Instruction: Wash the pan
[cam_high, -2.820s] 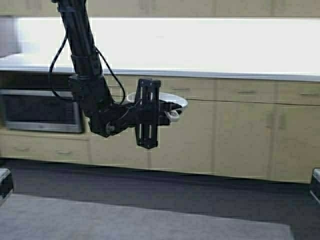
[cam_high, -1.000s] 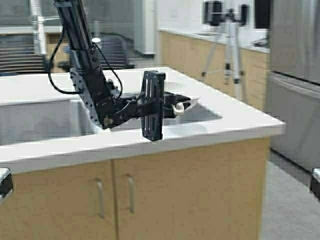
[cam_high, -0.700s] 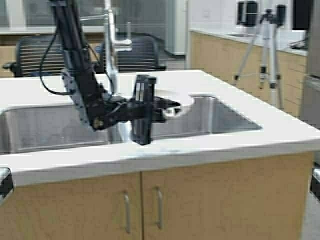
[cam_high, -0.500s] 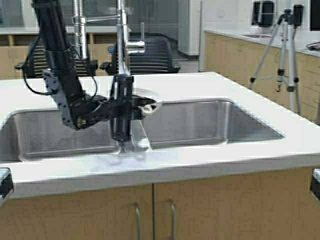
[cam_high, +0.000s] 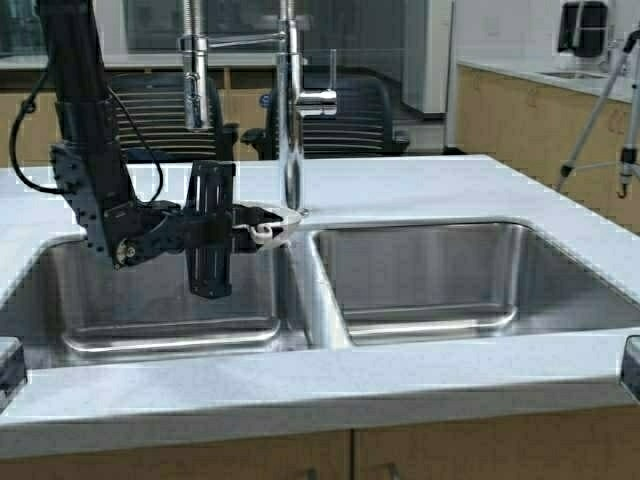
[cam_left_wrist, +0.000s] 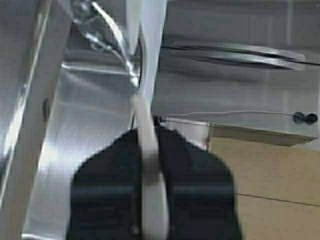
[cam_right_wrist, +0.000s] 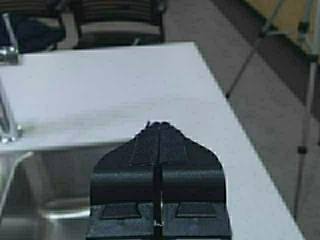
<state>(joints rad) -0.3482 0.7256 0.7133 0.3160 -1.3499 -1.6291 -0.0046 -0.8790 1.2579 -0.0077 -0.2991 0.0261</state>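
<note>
My left gripper (cam_high: 248, 226) is shut on the short handle of the small white pan (cam_high: 283, 216). It holds the pan in the air over the right part of the left sink basin (cam_high: 150, 300), close to the base of the faucet (cam_high: 291, 110). In the left wrist view the white handle (cam_left_wrist: 150, 165) runs between the black fingers (cam_left_wrist: 107, 185), and the pan (cam_left_wrist: 152, 45) shows edge-on beyond them. The pan's inside is hidden. My right gripper (cam_right_wrist: 159, 126) is shut and empty, parked over the white counter by the right basin.
A double steel sink sits in a white island counter (cam_high: 400, 175), with the right basin (cam_high: 440, 270) beside the left one. A tall sprayer faucet (cam_high: 195, 70) stands behind the sink. Office chairs (cam_high: 330, 110) and a tripod (cam_high: 610, 110) stand beyond the island.
The robot has driven and turned: the view swung from wall cabinets to the sink island, and the sink is now centred in front. My left gripper kept hold of the pan throughout.
</note>
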